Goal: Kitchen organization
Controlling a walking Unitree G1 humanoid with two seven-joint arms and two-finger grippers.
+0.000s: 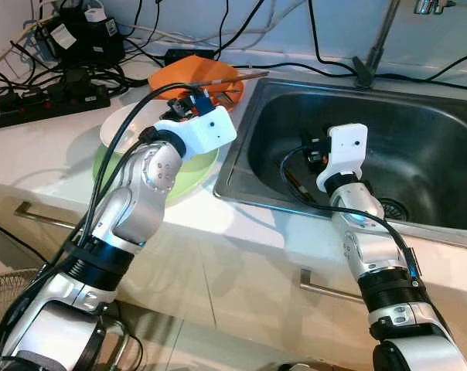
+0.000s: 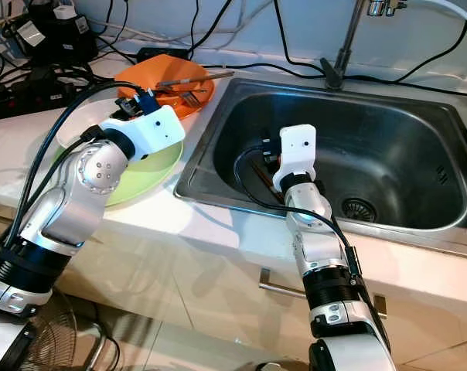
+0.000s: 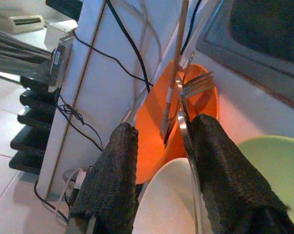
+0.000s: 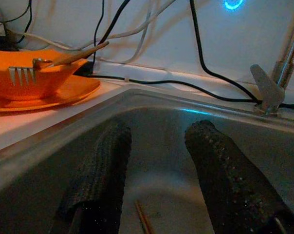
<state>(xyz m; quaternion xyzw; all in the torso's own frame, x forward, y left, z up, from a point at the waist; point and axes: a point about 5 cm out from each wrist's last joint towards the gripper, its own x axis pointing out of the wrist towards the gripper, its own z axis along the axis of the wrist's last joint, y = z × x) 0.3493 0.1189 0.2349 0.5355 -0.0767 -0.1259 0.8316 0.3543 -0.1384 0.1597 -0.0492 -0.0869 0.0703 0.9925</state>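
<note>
The pale countertop (image 1: 56, 154) runs along the near edge above cabinet fronts with metal bar handles (image 1: 326, 287). On its left part sits a round lime-green plate (image 2: 152, 171) with a white bowl (image 1: 121, 127) on it, just left of the sink's raised steel rim. The left gripper (image 3: 159, 146) hovers over these dishes, its rough black fingers (image 3: 113, 175) spread moderately apart with nothing clamped; a slim metal utensil handle (image 3: 186, 141) lies against the inner face of one finger.

To the right, the deep brushed stainless-steel sink (image 1: 419, 162) has smooth sloping walls and a round drain (image 2: 359, 207). The right gripper (image 4: 156, 146) reaches down inside its near-left part, fingers well apart and empty, above a thin wooden stick (image 4: 143, 219) on the basin floor.

Farther back, near the sink's far-left corner, stands a glossy orange bowl (image 2: 172, 85) on an orange plate, holding a silver fork (image 4: 20, 73) and wooden chopsticks (image 1: 237, 77). Beyond it black cables (image 1: 311, 66) trail along the white wall, a black power strip (image 1: 48, 104) lies far left, and the steel tap (image 1: 373, 46) rises behind the sink.
</note>
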